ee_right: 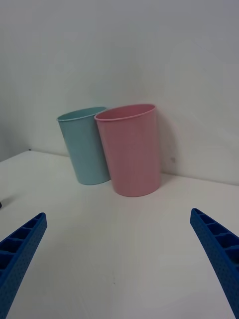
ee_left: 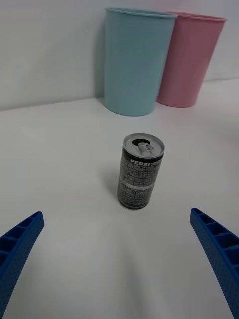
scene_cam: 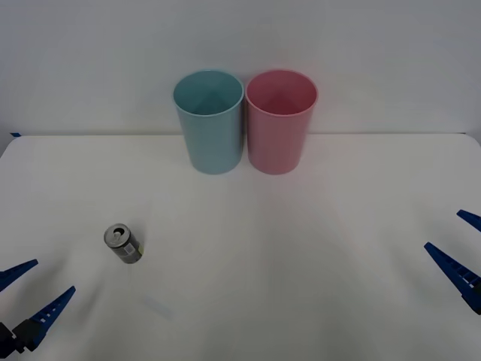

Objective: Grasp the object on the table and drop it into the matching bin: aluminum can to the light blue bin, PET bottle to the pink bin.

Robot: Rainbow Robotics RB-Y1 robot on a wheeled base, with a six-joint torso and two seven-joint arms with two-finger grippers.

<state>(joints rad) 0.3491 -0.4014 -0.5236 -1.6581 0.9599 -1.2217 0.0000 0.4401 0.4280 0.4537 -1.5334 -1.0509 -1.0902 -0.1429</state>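
Fingers of the left gripper [ee_left: 119, 264] spread wide before the upright can [ee_left: 140, 171], its PEPSI lettering legible.

Both claws are cut off by the frame edges: left claw [scene_cam: 34, 289], right claw [scene_cam: 462, 248].

A bare white wall [scene_cam: 240, 45] stood behind a pale counter [scene_cam: 301, 248].

Well beyond the left pincer [scene_cam: 34, 289] and right pincer [scene_cam: 458, 241], the wall rose plain and unmarked from the counter's far edge. Light was soft and even, casting faint shadows. A small dark mark sat at the counter's far left corner.
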